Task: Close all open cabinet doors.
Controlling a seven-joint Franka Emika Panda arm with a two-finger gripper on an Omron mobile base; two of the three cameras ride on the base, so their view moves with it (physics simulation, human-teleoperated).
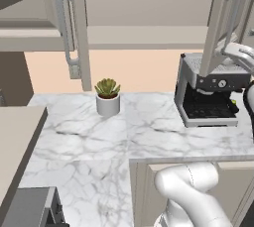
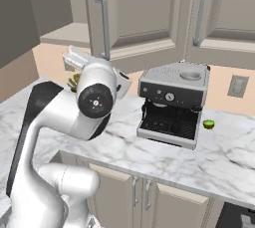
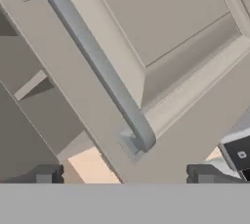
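a marble table (image 1: 149,122) is seen below the wall cabinets. two cabinet doors are swung out from the cabinet fronts over it: one at the left (image 1: 79,23), above the potted succulent (image 1: 107,95), and one (image 2: 134,18) above the espresso machine (image 2: 174,105). in the hand view the second door's silver bar handle (image 3: 97,59) is seen close ahead of the claw (image 3: 124,174), whose fingers (image 3: 46,174) are spread wide with nothing held. a lime (image 2: 208,124) lies beside the machine.

obstacles: open cabinet door (image 2: 130,15) with bar handle (image 3: 95,59) is standing close ahead of the hand; coffee machine (image 2: 173,103) is sitting beneath | free room: counter (image 1: 94,137) is lying open beside small plant (image 1: 107,96)
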